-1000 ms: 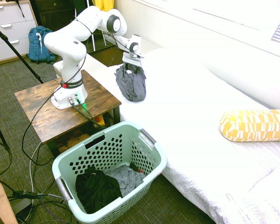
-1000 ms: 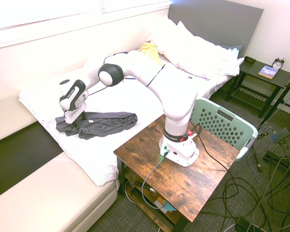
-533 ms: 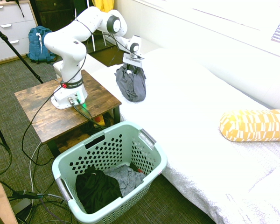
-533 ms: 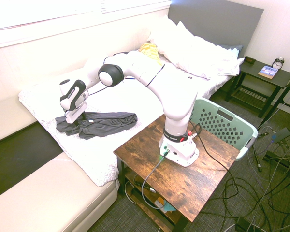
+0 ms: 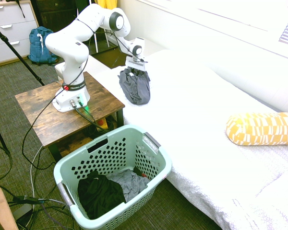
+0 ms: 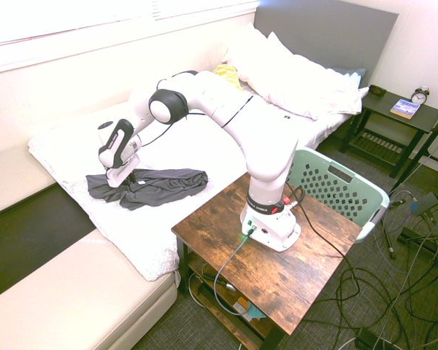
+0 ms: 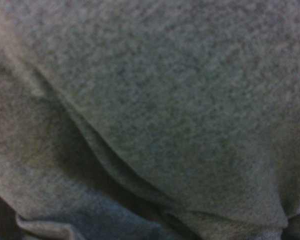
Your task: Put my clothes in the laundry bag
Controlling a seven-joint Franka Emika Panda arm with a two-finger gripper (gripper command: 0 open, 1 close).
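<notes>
First exterior view: dark charcoal-grey garment (image 5: 135, 88), bunched on white bed (image 5: 192, 110), directly beneath hand (image 5: 136, 70); opening and grip impossible to tell, lower end hidden at the cloth. In the foreground, mint-green laundry basket (image 5: 110, 162), rectangular with rounded corners, perforated sides, grey handles; containing black garment (image 5: 100, 195) and, beside it, lighter grey cloth (image 5: 128, 184). Small red patch near the grey cloth, too small to identify. At the bed's far side from the arm, yellow-and-white patterned bolster (image 5: 262, 129). On the floor by white drawers (image 5: 12, 31), blue backpack (image 5: 41, 45). Small lettering on the arm's dark lower collar, in part legible as "FRANKA".

Second exterior view: charcoal garment laid out lengthwise across the bed, wrinkled, with hand low over one end, at the cloth; grip again impossible to tell. Dark marking with pale lettering on the arm near the wrist, too small to read with certainty. Beyond the arm's base, basket partly hidden. On dark nightstand (image 6: 398, 109), blue-covered book (image 6: 405, 109), title unreadable, and black alarm clock (image 6: 420, 95), numerals too small to read.

Wrist view: heathered grey fabric, blurred and folded, filling most of the picture.
</notes>
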